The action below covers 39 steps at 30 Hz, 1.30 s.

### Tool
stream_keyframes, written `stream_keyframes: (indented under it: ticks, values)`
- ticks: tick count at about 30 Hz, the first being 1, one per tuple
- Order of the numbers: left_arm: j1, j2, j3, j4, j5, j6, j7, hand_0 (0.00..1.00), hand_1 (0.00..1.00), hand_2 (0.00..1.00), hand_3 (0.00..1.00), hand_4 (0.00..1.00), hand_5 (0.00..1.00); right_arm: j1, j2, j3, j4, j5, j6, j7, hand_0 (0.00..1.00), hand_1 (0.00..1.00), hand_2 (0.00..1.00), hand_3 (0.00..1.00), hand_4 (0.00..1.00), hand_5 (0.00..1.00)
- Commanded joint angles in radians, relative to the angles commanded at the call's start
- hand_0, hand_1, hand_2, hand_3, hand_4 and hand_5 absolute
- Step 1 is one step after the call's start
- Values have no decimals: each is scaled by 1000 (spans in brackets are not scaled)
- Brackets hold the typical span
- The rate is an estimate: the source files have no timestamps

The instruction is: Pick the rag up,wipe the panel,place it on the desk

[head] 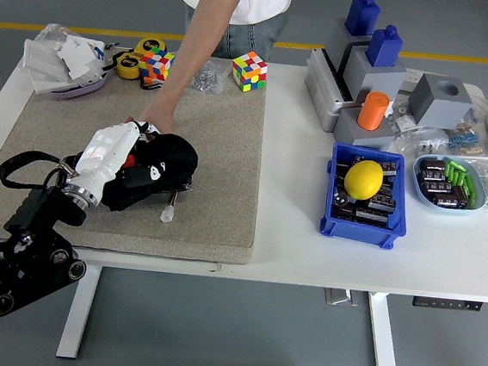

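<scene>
The robot's left hand (117, 158) comes in from the near left corner of the table and lies on top of the black rag (161, 168). The hand has a white back, and its fingers curl down into the cloth, so it looks like it has hold of the rag. I cannot see the fingertips well, because they are dark like the cloth.

The rag sits on a black panel on the big tan mat (221, 146), in the near left part of it. It is a bunched-up lump, and it is longer from left to right. The bulk of it sticks out to the right of the hand, toward the middle of the mat.

A person stands at the far side of the table. The person's hand (155, 122) reaches down and holds the black panel under the rag, right beside the robot's hand.

The right arm is not in the picture, so the left hand is the one for this job. I think the next move is to pull the rag to the left across the panel.
</scene>
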Motion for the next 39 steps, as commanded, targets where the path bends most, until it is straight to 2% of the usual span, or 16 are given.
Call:
stream_keyframes:
  ticks: [25,39]
  values:
    - [108,79,-151,60,29,0,-14,190,61,261,572,500,99,-3,-2,16,1,-7,-2,-5,750,638,690,591,955,573]
    - [153,105,-245,83,44,0,-19,189,64,261,572,500,99,-5,-3,25,4,-12,-2,-4,750,637,690,591,955,573]
